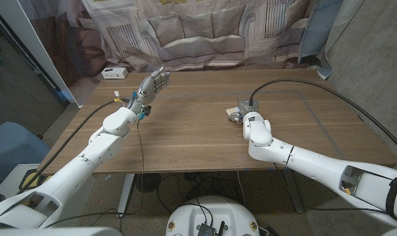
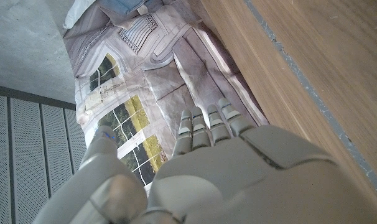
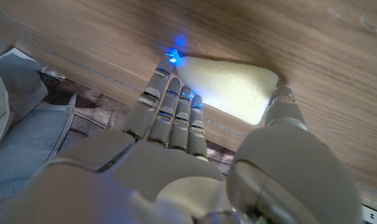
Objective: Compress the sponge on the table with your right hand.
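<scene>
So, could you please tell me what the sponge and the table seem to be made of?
Sponge: probably soft foam, pale yellow and matte, with a finely pebbled surface; the right hand grips it between fingers and thumb. Table: wood or wood-look laminate, brown with long grain streaks and a dull sheen; which of the two I cannot tell.

Right hand seen from behind, over the wooden desk. A pale yellow sponge with a finely dotted surface lies on the desk between the fingers and the thumb, touching both. The sponge tapers to a point by the fingertips, where a blue light glows. Printed fabric backdrop beyond the desk edge.
</scene>
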Motion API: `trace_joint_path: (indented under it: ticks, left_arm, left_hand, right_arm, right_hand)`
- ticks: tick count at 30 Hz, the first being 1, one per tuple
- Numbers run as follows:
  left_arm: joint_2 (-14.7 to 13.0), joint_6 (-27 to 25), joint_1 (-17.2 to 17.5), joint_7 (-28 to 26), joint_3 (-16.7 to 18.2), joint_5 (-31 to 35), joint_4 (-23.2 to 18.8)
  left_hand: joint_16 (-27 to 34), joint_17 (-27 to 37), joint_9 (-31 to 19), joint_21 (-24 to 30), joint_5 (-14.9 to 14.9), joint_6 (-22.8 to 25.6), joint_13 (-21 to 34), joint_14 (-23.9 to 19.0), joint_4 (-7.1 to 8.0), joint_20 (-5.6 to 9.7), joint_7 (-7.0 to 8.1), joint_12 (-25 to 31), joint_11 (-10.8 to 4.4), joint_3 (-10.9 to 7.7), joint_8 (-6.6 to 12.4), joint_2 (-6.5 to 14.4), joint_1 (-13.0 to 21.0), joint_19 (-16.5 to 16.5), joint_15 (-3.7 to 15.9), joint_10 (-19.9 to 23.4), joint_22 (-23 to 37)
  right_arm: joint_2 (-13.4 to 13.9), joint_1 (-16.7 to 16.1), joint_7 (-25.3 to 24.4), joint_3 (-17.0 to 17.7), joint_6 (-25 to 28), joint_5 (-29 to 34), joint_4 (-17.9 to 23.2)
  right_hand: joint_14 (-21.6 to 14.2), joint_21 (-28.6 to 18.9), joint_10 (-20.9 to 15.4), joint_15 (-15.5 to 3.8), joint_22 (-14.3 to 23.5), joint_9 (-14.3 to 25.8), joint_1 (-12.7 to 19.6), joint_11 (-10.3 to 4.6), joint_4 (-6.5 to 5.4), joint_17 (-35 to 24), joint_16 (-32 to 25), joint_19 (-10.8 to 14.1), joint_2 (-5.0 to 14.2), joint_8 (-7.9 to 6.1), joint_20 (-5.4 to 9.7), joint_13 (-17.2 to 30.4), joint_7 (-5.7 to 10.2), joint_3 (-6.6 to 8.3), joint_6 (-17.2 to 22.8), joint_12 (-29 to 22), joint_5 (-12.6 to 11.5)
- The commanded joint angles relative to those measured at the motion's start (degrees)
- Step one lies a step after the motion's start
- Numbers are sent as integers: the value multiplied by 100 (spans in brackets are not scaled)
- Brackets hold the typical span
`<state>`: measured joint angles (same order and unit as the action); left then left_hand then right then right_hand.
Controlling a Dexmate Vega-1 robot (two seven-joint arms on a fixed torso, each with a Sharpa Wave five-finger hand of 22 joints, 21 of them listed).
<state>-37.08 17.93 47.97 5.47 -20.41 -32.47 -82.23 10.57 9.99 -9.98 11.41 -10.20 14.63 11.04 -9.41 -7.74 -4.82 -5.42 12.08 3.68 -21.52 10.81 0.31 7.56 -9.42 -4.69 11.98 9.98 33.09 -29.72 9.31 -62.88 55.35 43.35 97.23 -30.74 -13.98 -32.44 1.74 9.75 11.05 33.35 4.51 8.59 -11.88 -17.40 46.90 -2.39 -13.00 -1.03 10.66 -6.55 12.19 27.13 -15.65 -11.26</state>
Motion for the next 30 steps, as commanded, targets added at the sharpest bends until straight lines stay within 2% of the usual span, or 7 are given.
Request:
trace_joint_path:
  ticks: [1,6,13,17,20,24,30]
  left_arm:
    - [4,-72,-7,-36,-29,15,-42]
    - [5,-91,11,-59,-33,17,-65]
    - [7,-101,37,-87,-35,20,-89]
    - [5,-115,53,-103,-33,17,-104]
    - [3,-114,62,-110,-30,17,-112]
    - [3,-103,73,-122,-23,19,-119]
    - [-1,-99,84,-122,-18,14,-131]
  left_hand:
    - [11,18,-22,-22,-37,68,19,-45,-4,-10,-6,3,-10,11,-7,23,67,36,-19,51,22]
    - [11,18,-22,-21,-38,73,19,-46,-4,-9,-10,2,1,8,-6,30,71,36,-24,51,22]
    - [11,18,-22,-24,-38,73,19,-49,-3,-19,1,1,-13,5,-7,36,74,45,-22,50,22]
    - [13,18,-22,-25,-37,75,19,-54,-3,-21,-1,2,-10,4,-6,38,75,50,-23,55,22]
    - [12,18,-22,-25,-37,82,19,-54,-3,-21,-4,5,-12,3,-4,40,77,51,-22,63,22]
    - [12,18,-22,-24,-37,84,19,-54,-3,-25,-2,4,-5,2,-4,44,79,51,-20,62,22]
    - [12,18,-22,-25,-36,84,19,-55,-3,-30,1,7,-8,0,-5,48,81,55,-18,73,23]
  right_arm:
    - [70,33,45,-4,-29,-257,-6]
    - [68,2,-57,51,-63,-398,-41]
    - [60,-87,-353,145,-177,-569,-98]
    - [37,-109,-483,163,-204,-637,-165]
    - [25,-96,-512,147,-206,-681,-220]
    - [5,-111,-634,158,-222,-734,-279]
    - [7,-175,-871,213,-273,-807,-290]
  right_hand:
    - [-48,-13,-61,-9,29,31,9,-5,-40,-27,-36,32,15,-1,-10,10,5,2,47,14,-49]
    - [-152,-17,-171,-7,31,33,13,0,-55,-37,-68,97,40,-21,-18,11,25,-3,148,-8,-45]
    - [-553,-73,-548,-131,37,34,98,-41,-53,-60,-193,420,86,-100,52,10,114,-12,542,-80,-35]
    - [-870,-128,-820,-250,43,34,215,-84,-37,-76,-294,691,162,-162,130,8,217,15,856,-117,-31]
    - [-968,-150,-947,-305,45,33,273,-72,-26,-82,-326,786,198,-174,157,8,233,34,938,-143,-31]
    - [-1099,-171,-1123,-360,49,31,459,-101,28,-88,-363,907,270,-216,208,6,280,98,1144,-167,-41]
    - [-1409,-216,-1452,-552,58,28,992,-153,130,-111,-463,1138,471,-270,308,3,409,295,1486,-193,-64]
